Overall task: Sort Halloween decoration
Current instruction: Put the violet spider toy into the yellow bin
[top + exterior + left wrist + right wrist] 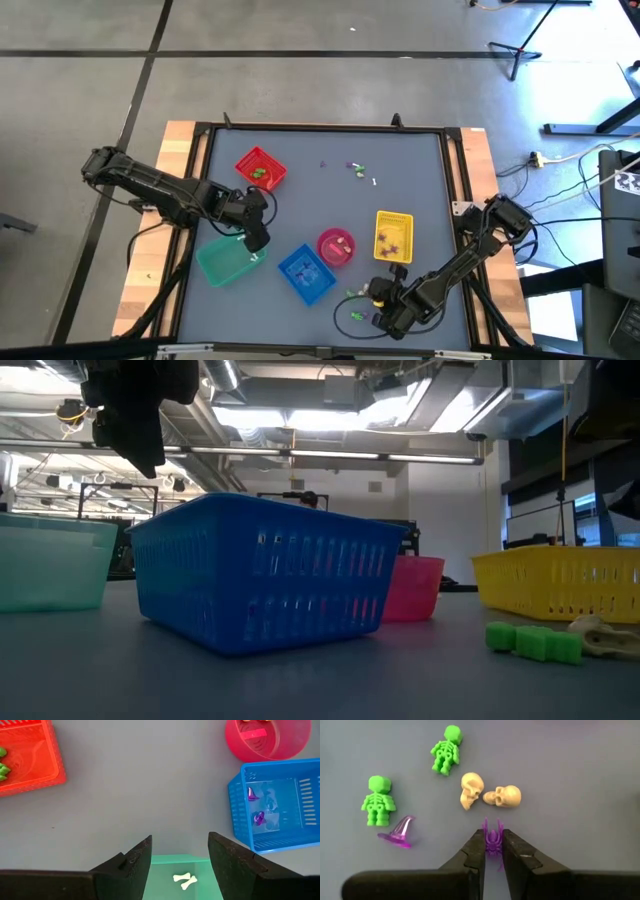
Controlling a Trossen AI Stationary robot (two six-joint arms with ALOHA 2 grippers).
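Note:
My right gripper (492, 837) is near the table's near edge (378, 293), shut on a tiny purple spider (493, 841). Around it on the table lie two green skeletons (378, 800) (447, 749), two cream skulls (471, 790) (503, 796) and a purple witch hat (399, 833). My left gripper (180, 845) hangs open above the teal basket (226, 260), which holds small white bones (184, 880). More trinkets (358, 168) lie loose toward the far side of the table. My right gripper pinches the purple spider's body (493, 836) between its two fingertips. The spider's legs stick out past the tips. Whether the spider is off the table, I cannot tell.
A red basket (261, 169) holds green pieces and a blue basket (306, 273) holds purple pieces (255, 806). The pink bowl (336, 247) and yellow basket (393, 236) stand between the arms. A raised frame (320, 128) borders the table.

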